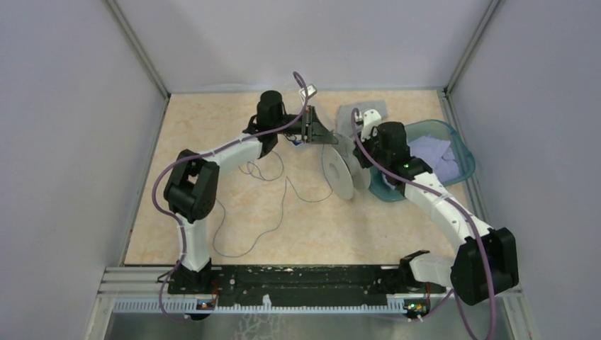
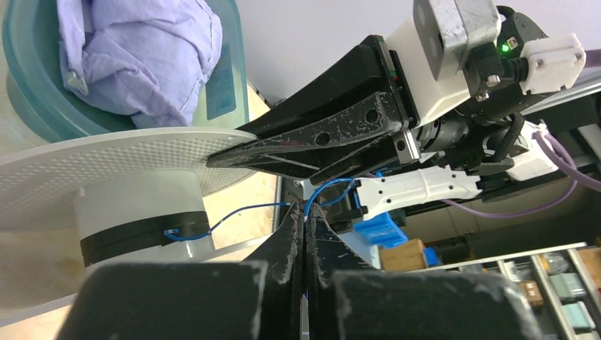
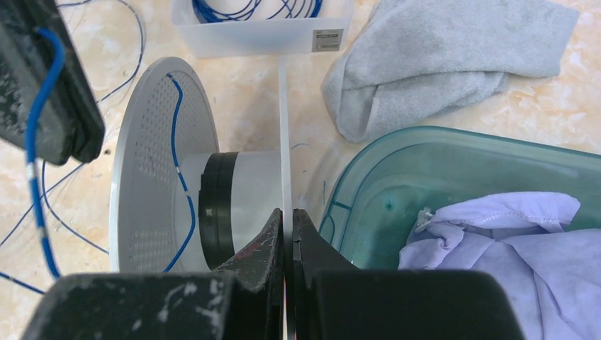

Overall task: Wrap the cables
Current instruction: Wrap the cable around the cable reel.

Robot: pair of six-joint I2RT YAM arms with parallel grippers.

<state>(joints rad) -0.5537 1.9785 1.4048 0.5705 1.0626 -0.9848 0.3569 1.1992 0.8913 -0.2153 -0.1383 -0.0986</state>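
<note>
The cable is a very thin dark wire lying in loose loops on the table; it looks blue in the wrist views. My left gripper is shut on the cable, which runs from its tips to the black band on the spool's core. The pale spool stands on edge. My right gripper is shut on the thin edge of one flange. The cable crosses the other, perforated flange. The left gripper hovers just above and left of the spool.
A teal basin with lavender cloth sits right of the spool, close to my right wrist. A grey towel lies behind it. A white box holds more blue wire. Enclosure walls stand on three sides.
</note>
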